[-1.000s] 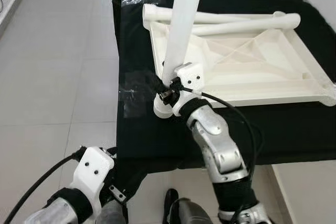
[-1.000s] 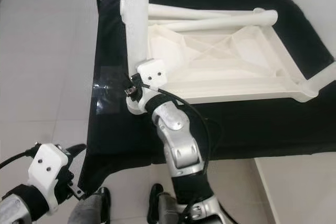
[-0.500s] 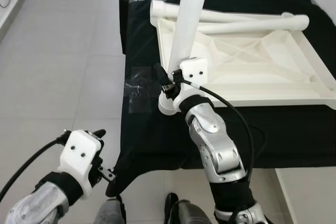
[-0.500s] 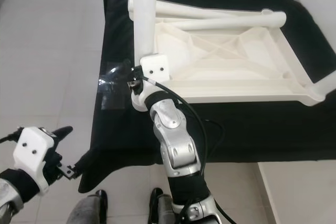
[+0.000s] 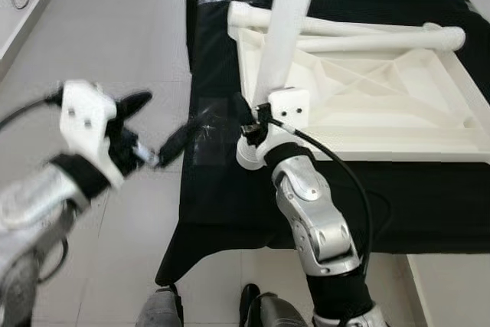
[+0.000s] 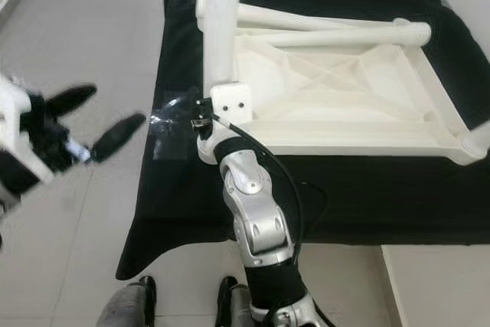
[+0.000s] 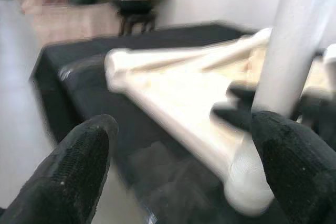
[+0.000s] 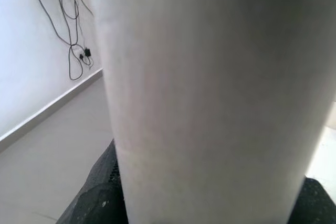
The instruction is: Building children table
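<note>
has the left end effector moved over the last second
Yes. The left end effector has risen from below the near edge of the black cloth-covered table and swung toward the upright white plastic table leg, fingers open.

Light: bright, even and soft across both eye views; no hard shadows on the floor tiles.
Glare: pale sheen on the clear tape stuck to the black cloth, just beside the upright white leg.
Motion blur: the left gripper and its arm are smeared beside that leg.
Left wrist view: soft throughout, the tabletop underside hazy.
Right wrist view: the leg is so close it lacks detail.
</note>
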Tool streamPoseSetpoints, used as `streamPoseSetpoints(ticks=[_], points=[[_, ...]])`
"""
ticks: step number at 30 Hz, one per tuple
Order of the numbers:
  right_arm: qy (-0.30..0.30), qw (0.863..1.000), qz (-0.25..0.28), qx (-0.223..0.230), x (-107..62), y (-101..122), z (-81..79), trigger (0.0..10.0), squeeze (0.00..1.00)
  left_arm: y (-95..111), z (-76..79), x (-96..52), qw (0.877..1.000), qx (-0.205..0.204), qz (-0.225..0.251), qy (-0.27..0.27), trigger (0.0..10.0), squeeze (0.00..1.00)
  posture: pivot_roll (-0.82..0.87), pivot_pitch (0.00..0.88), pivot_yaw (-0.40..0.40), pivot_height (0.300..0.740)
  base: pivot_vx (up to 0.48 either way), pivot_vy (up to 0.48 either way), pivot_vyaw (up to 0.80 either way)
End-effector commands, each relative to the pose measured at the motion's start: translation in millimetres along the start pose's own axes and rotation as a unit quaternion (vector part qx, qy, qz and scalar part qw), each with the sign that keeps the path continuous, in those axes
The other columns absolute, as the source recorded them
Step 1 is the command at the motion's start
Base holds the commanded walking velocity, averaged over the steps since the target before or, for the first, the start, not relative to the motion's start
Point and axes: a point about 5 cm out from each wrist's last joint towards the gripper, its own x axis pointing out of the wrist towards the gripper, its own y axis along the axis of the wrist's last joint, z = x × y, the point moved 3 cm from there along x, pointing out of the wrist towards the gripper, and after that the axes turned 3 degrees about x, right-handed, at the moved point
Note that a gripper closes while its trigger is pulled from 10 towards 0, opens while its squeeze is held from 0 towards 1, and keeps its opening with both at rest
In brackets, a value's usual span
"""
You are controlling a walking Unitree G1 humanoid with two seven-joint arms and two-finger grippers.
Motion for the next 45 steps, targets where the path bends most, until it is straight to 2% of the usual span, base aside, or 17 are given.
streamPoseSetpoints(ticks=[1,2,3,5,8,16,17,18,19,20,27,29,32,33,35,36,45], points=[[-0.019,0.987,-0.148,0.057,-18.4,-73.6,-9.1,10.0,0.00,11.3,3.5,8.4,0.999,-0.004,0.016,-0.041,10.0,0.00,0.19,0.274,-0.085,0.740,0.000,0.000,0.00],[-0.019,0.987,-0.148,0.057,-18.4,-73.6,-9.1,10.0,0.00,11.3,3.5,8.4,0.999,-0.004,0.016,-0.041,10.0,0.00,0.19,0.274,-0.085,0.740,0.000,0.000,0.00],[-0.010,0.988,-0.145,0.053,-18.0,-73.3,-12.1,10.0,0.00,17.0,4.5,16.0,0.998,-0.010,0.028,-0.058,10.0,0.00,0.19,0.267,-0.083,0.740,0.000,0.000,0.00],[-0.010,0.988,-0.145,0.053,-18.0,-73.3,-12.1,10.0,0.00,17.0,4.5,16.0,0.998,-0.010,0.028,-0.058,10.0,0.00,0.19,0.267,-0.083,0.740,0.000,0.000,0.00],[-0.002,0.989,-0.143,0.048,-18.1,-74.7,-16.9,10.0,0.00,35.4,15.9,40.1,0.989,-0.043,0.060,-0.131,10.0,0.00,0.18,0.254,-0.079,0.740,0.000,0.000,0.00],[-0.002,0.989,-0.143,0.048,-19.9,-75.4,-19.5,10.0,0.00,52.5,33.0,68.0,0.967,-0.088,0.087,-0.222,10.0,0.00,0.17,0.244,-0.070,0.740,0.000,0.000,0.00],[-0.002,0.989,-0.142,0.049,-20.2,-75.2,-19.9,10.0,0.00,53.6,35.5,74.5,0.962,-0.094,0.084,-0.243,10.0,0.35,0.17,0.243,-0.068,0.740,0.000,0.000,0.00],[-0.002,0.989,-0.142,0.049,-20.2,-75.2,-19.9,10.0,0.00,53.6,35.5,74.5,0.962,-0.094,0.084,-0.243,10.0,0.35,0.17,0.243,-0.068,0.740,0.000,0.000,0.00],[-0.002,0.989,-0.141,0.050,-20.4,-75.0,-20.4,10.0,0.00,55.1,36.6,83.2,0.957,-0.103,0.082,-0.258,10.0,1.00,0.17,0.242,-0.065,0.740,0.000,0.000,0.00],[-0.002,0.989,-0.139,0.050,-20.7,-74.6,-21.3,10.0,0.00,56.7,38.8,88.7,0.952,-0.099,0.076,-0.280,10.0,1.00,0.17,0.245,-0.058,0.740,0.000,0.000,0.00],[-0.001,0.989,-0.135,0.051,-21.1,-73.8,-23.3,10.0,0.00,61.8,39.1,95.2,0.945,-0.079,0.061,-0.312,10.0,1.00,0.17,0.249,-0.050,0.740,0.000,0.000,0.00],[-0.001,0.990,-0.134,0.051,-21.1,-73.6,-24.3,10.0,0.00,65.4,40.9,107.6,0.939,-0.062,0.044,-0.335,10.0,1.00,0.17,0.250,-0.044,0.740,0.000,0.000,0.00],[-0.001,0.990,-0.133,0.051,-21.1,-73.6,-24.6,10.0,0.00,65.6,42.0,111.6,0.937,-0.056,0.037,-0.342,10.0,1.00,0.17,0.250,-0.044,0.740,0.000,0.000,0.00],[-0.001,0.990,-0.133,0.052,-20.9,-73.6,-25.1,10.0,0.00,66.4,46.5,117.6,0.934,-0.039,0.030,-0.354,10.0,0.00,0.17,0.249,-0.040,0.740,0.000,0.000,0.00],[-0.001,0.990,-0.133,0.052,-20.7,-73.6,-25.5,10.0,0.00,66.9,49.2,121.5,0.931,-0.026,0.026,-0.364,10.0,0.00,0.17,0.250,-0.039,0.740,0.000,0.000,0.00],[-0.001,0.990,-0.133,0.052,-20.4,-73.6,-25.7,10.0,0.00,69.2,52.0,125.0,0.929,-0.008,0.025,-0.370,0.0,0.00,0.17,0.250,-0.037,0.740,0.000,0.000,0.00],[0.000,0.990,-0.132,0.053,-18.0,-74.1,-26.4,10.0,0.00,75.0,55.2,132.1,0.927,0.017,0.026,-0.373,0.0,0.00,0.18,0.244,-0.038,0.740,0.000,0.000,0.00]])
